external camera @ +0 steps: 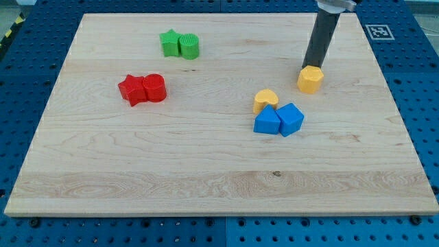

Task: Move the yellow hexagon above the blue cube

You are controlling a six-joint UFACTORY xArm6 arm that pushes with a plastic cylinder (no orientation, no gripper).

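Note:
The yellow hexagon [311, 79] sits on the wooden board in the view's upper right. My tip [311, 66] stands right at the hexagon's top edge, touching or nearly touching it. The blue cube [291, 119] lies lower and slightly left of the hexagon, with a blue triangular block [267, 122] touching its left side. A yellow heart-shaped block [265, 100] sits just above the blue triangular block.
A green star [169, 42] and green cylinder [188, 46] touch each other at the view's top left. A red star [132, 90] and red cylinder [154, 88] touch at the left. The board's right edge [398, 103] is near the hexagon.

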